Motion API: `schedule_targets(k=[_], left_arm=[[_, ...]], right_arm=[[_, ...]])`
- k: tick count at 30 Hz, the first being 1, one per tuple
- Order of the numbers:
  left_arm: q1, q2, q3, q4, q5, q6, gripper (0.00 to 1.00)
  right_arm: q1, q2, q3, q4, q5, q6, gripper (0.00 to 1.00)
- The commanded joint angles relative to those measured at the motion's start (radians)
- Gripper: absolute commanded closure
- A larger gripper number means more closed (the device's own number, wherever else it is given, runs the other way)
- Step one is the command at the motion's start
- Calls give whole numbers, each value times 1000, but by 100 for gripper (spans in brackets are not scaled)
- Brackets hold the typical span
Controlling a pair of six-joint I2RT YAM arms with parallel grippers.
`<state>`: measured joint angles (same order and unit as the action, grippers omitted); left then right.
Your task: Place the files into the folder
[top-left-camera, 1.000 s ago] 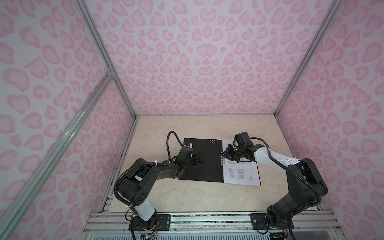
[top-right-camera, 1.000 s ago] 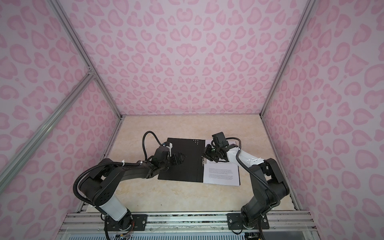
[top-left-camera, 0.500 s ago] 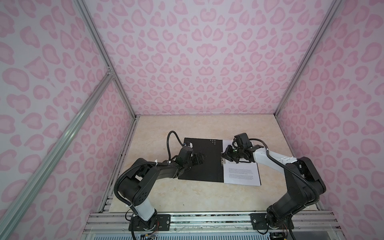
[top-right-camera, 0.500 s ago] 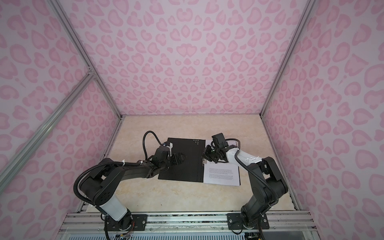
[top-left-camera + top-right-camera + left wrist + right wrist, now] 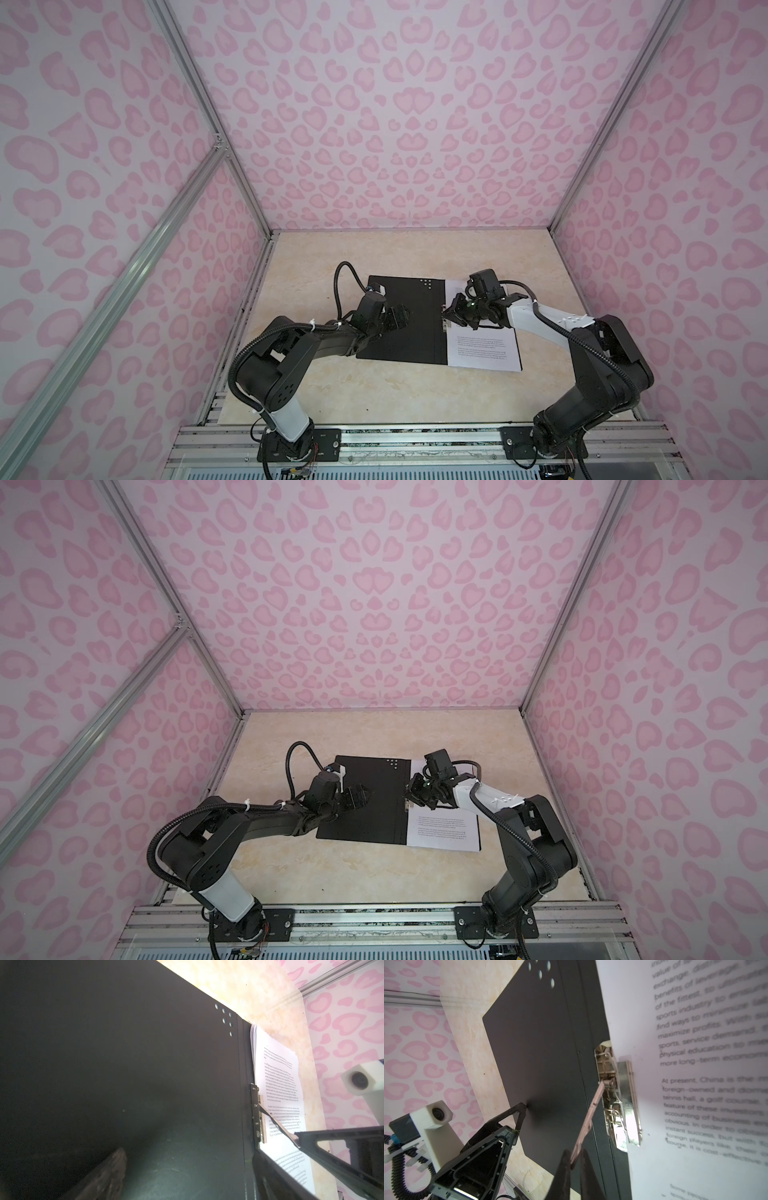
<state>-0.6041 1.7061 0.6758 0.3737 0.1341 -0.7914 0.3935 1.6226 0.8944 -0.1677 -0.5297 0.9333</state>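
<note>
In both top views a thin folder (image 5: 415, 332) lies open, black inside up, on the beige marbled tabletop (image 5: 374, 390), between pink-blotched walls (image 5: 395, 124). A stack of white paper sheets (image 5: 484, 351) printed with black text covers its right half. The left gripper (image 5: 397, 318), jaws spread wide, sits on the bare left flap. The right gripper (image 5: 449, 316) is at the spine, and its arm hides the far part of the sheets.

In the left wrist view, a silver metal clip (image 5: 258, 1113) sits on the spine at the sheets' edge. Its thin lever (image 5: 276, 1124) slants up into the right gripper's fingers (image 5: 315, 1142).

In the right wrist view, the right gripper (image 5: 574, 1162) is pinched on the lever's tip. One left fingertip (image 5: 522, 1108) touches the black flap.

Compared with a second ago, the folder, sheets and left gripper are in the same places. Only the right arm and its gripper have shifted slightly.
</note>
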Motion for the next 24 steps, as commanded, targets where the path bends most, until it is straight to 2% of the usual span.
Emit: schedule_targets(k=[1,14,20,24], left_arm=[[-5,41,-19,-404,52,-58,3],[-4,46,-15,-411,46,-57,3],[-3,44,-15,-419,33,-62,3],[-2,37,-16,-426,16,-64,3]], right_arm=[[4,3,4,-12,-1,-20,85],[4,-2,-23,15,-1,-4,92],[-4,-29,-97,76,1,5,100],[-5,-36,-173,148,-1,13,100]])
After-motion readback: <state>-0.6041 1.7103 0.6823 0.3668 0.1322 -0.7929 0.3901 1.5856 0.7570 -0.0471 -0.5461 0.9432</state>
